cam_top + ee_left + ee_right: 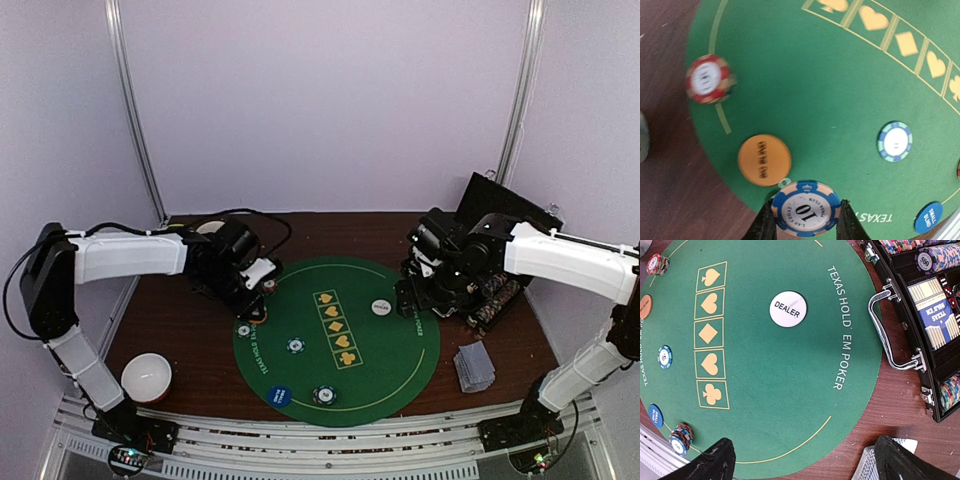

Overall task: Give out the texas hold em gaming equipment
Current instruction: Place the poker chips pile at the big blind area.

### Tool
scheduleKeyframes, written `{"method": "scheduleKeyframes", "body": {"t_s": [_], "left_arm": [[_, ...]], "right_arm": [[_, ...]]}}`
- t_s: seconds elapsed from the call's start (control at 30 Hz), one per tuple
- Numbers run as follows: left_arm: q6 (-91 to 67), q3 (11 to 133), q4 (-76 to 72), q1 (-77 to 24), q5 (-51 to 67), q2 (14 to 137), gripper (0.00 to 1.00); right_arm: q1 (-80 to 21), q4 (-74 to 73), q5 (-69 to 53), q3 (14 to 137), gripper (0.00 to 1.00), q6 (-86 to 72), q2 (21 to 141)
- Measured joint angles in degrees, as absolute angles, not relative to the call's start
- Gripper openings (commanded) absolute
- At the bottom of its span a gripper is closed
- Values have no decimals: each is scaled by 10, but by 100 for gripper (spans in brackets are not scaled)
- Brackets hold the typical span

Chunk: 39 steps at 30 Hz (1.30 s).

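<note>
My left gripper is shut on a blue and peach "10" poker chip, held above the left edge of the green round mat. Below it lie an orange button, a red chip stack, a pale blue chip and a blue small-blind button. My right gripper is open and empty above the mat's right edge. The white dealer button lies on the mat. A grey-blue card deck lies on the wood by the right finger.
An open black chip case with chip rows and boxed cards stands right of the mat. A chip stack sits at the mat's near edge. A bowl stands near left. A mug is behind the left arm.
</note>
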<state>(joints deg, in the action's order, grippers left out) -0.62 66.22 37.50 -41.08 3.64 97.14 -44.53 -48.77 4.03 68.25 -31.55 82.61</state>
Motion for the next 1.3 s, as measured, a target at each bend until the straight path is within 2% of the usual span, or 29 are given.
{"method": "scheduleKeyframes", "body": {"t_s": [0.13, 0.3, 0.5, 0.77, 1.3], "left_arm": [[-45, 638, 380, -339, 31, 913, 0], [-79, 620, 397, -290, 22, 924, 0], [-99, 615, 400, -301, 23, 946, 0], [-115, 614, 406, -370, -16, 948, 0], [-115, 614, 390, -375, -18, 978, 0]], "right_arm": [[-439, -477, 40, 665, 100, -299, 826], [-423, -473, 39, 643, 100, -277, 825], [-405, -468, 36, 625, 100, -262, 813], [-395, -465, 32, 622, 100, -256, 810], [-394, -465, 26, 622, 100, -256, 810]]}}
